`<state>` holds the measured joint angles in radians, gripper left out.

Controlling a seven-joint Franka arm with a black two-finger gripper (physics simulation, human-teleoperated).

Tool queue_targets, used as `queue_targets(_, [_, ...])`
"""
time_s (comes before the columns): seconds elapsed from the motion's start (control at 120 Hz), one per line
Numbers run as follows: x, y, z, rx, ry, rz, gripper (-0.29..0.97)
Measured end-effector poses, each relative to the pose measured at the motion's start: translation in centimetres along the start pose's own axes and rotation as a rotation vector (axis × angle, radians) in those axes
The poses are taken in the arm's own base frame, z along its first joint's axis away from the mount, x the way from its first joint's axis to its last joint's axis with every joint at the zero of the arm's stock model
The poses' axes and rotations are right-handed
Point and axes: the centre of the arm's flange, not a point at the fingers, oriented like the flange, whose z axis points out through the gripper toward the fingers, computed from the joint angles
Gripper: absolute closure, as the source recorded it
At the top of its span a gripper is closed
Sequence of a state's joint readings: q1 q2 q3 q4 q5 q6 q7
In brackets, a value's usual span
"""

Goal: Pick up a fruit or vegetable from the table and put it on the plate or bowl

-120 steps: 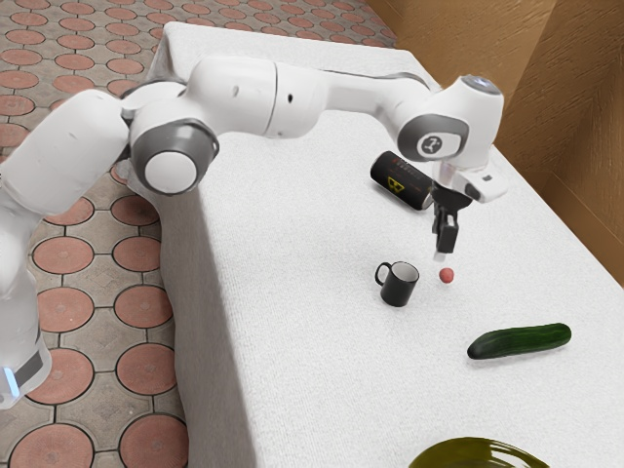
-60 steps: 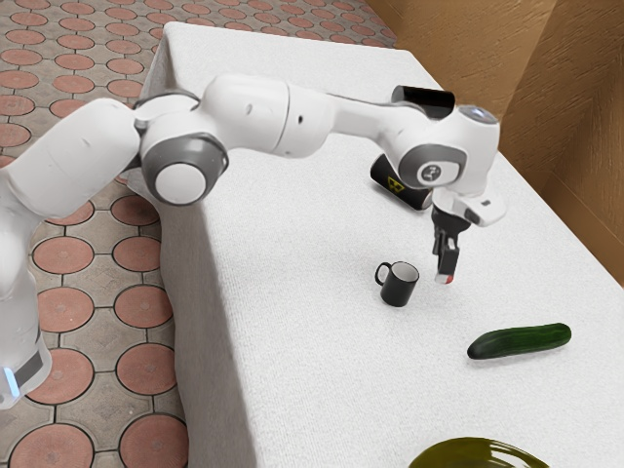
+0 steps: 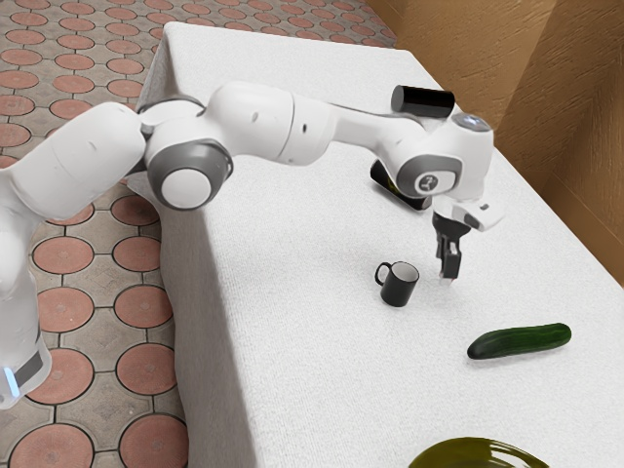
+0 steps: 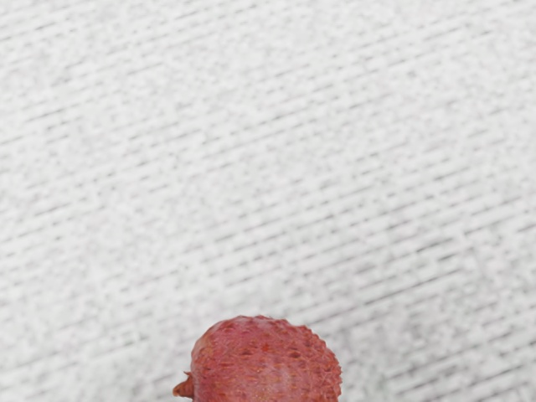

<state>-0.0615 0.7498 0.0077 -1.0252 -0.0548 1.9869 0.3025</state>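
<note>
A small red bumpy fruit (image 4: pixel 264 362) lies on the white tablecloth right under my hand, at the wrist view's lower edge. In the exterior view my black gripper (image 3: pixel 448 274) points straight down at the spot where the fruit lies and hides it, just to the exterior view's right of a black mug (image 3: pixel 399 283). A dark green cucumber (image 3: pixel 519 340) lies on the cloth further toward the exterior view's right. The rim of an olive-green plate or bowl (image 3: pixel 478 453) shows at the lower edge.
A black can (image 3: pixel 395 185) lies on its side behind my wrist. The table's front edge (image 3: pixel 210 322) drops off toward the exterior view's left onto a tiled floor. A brown wall runs along the far right side.
My arm has stretched further out and my hand has come down over the red fruit, which lay in plain sight beside the mug one second ago and is now covered by the gripper.
</note>
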Motion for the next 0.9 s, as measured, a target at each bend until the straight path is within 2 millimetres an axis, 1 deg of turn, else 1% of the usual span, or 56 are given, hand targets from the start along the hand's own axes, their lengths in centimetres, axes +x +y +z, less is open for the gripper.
queue_targets(0.167, [0.3,0.1,0.6,0.0,0.019,0.0,0.09])
queue_targets(0.283, [0.3,0.2,0.9,-0.002,0.025,-0.001,0.13])
queue_targets(0.467, [0.4,0.1,1.1,0.0,0.028,-0.002,0.25])
queue_targets(0.617, [0.3,0.1,1.4,0.0,0.023,-0.006,0.37])
queue_targets(0.683, [0.2,0.2,1.5,0.0,0.02,-0.008,0.45])
queue_targets(0.817, [0.2,-0.1,0.6,0.009,0.02,-0.015,0.49])
queue_targets(0.867, [0.1,-0.3,-0.1,0.014,0.019,-0.018,0.49])
queue_targets(0.9, [0.1,-0.4,-0.9,0.017,0.021,-0.019,0.49])
